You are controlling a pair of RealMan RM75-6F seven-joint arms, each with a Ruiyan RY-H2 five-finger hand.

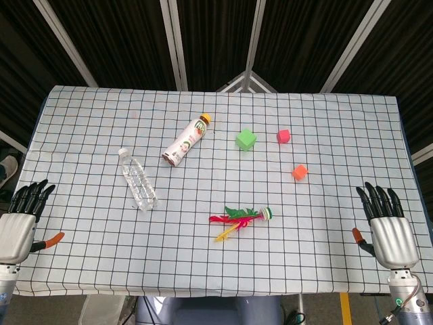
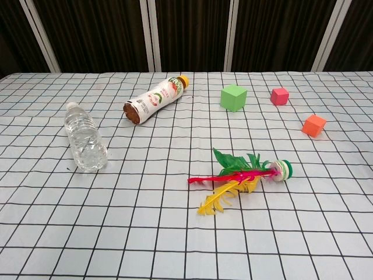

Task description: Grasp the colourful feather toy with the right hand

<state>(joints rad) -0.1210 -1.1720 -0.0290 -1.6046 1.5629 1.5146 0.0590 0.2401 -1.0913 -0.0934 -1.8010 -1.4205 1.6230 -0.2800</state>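
The colourful feather toy point(image 1: 240, 219) point(image 2: 242, 177) lies flat near the table's front centre, with red, green and yellow feathers pointing left and a green-white base at its right end. My right hand point(image 1: 387, 222) hovers open at the table's right front corner, fingers straight and pointing away, well to the right of the toy. Over at the left front edge my left hand point(image 1: 21, 218) is open too, holding nothing. Neither hand shows in the chest view.
A clear water bottle point(image 1: 139, 179) point(image 2: 84, 140) and a labelled drink bottle point(image 1: 187, 139) point(image 2: 155, 99) lie left of centre. A green cube point(image 1: 245, 139) point(image 2: 233, 97), a pink cube point(image 1: 283, 136) point(image 2: 280, 96) and an orange cube point(image 1: 299, 172) point(image 2: 314, 125) sit behind the toy on the checked cloth point(image 1: 325, 223).
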